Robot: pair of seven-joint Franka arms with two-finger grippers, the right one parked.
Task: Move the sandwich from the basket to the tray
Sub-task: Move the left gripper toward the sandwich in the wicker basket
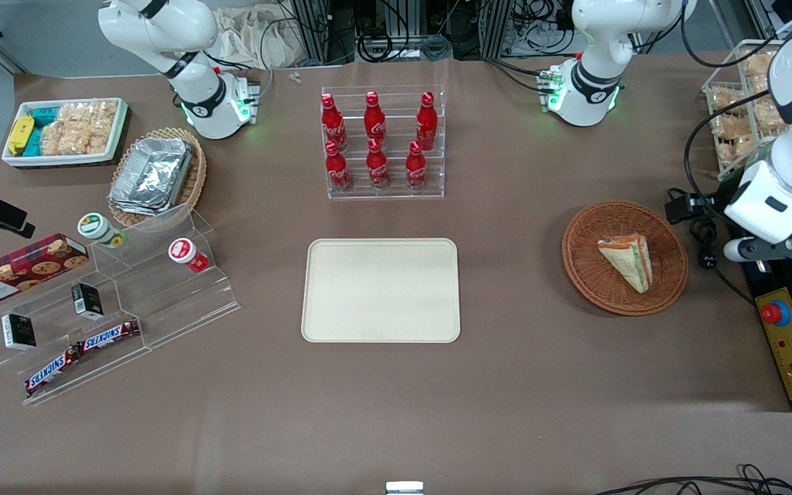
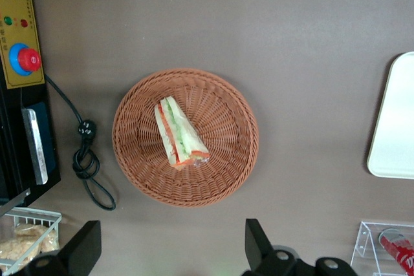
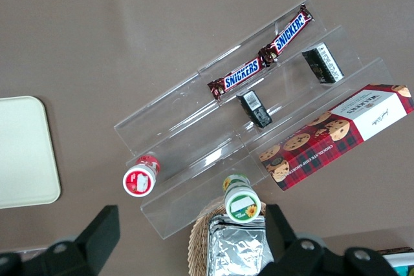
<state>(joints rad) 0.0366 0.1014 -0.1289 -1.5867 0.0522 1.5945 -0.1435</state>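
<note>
Sandwich (image 2: 180, 133) sits in your basket (image 2: 228, 172); gripper (image 2: 171, 248) hovers above, fingers (image 2: 86, 245) apart, tray (image 1: 381, 323) waiting mid-frame.

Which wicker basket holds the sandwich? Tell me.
The reddish-brown basket below the open end effector holds the sandwich; the tan basket holds foil containers.

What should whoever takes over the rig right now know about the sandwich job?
Left gripper: open, empty, hovering high above the table beside the basket, touching nothing.
Sandwich: lying on its side inside the basket, toward the working arm's end of the table.
Tray: mid-table, bare, nearer the front camera than the cola bottle rack.
Done: nothing yet; no grasp made.
Left: descend over the sandwich, grip it, lift it out, carry it to the tray, release.
</note>
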